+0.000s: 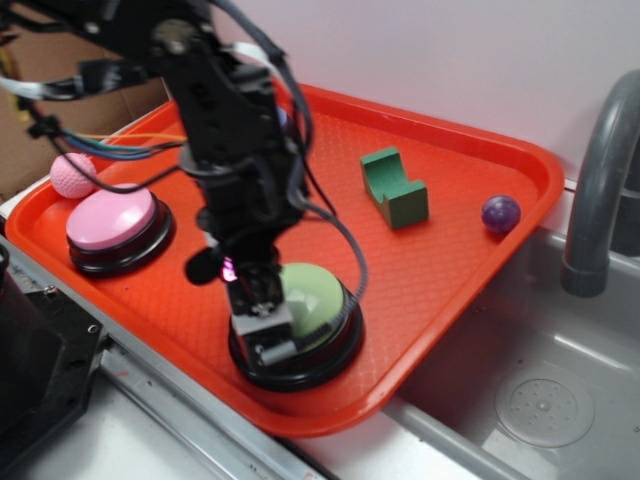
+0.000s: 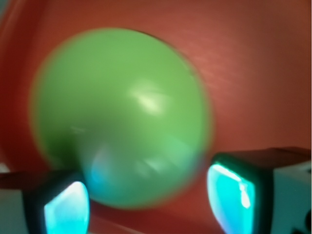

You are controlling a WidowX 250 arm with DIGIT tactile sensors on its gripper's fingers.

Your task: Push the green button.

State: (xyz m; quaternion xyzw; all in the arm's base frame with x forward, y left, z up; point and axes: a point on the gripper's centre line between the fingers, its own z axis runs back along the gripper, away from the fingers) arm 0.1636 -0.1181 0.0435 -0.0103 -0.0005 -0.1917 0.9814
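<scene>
Gripper [image 2: 146,200], fingers parted and holding nothing, sits over the green button [image 2: 119,114] on the red tray [image 1: 450,260]

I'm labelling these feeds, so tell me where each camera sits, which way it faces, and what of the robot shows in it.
Exterior: off the arm, above the tray's near corner, looking down across the red tray toward the wall; the black arm and gripper show, low over the green button.
Wrist: on the arm, looking down close at the green button, blurred; two fingertips flank the bottom edge.
Shared: green button, tray, gripper.
</scene>
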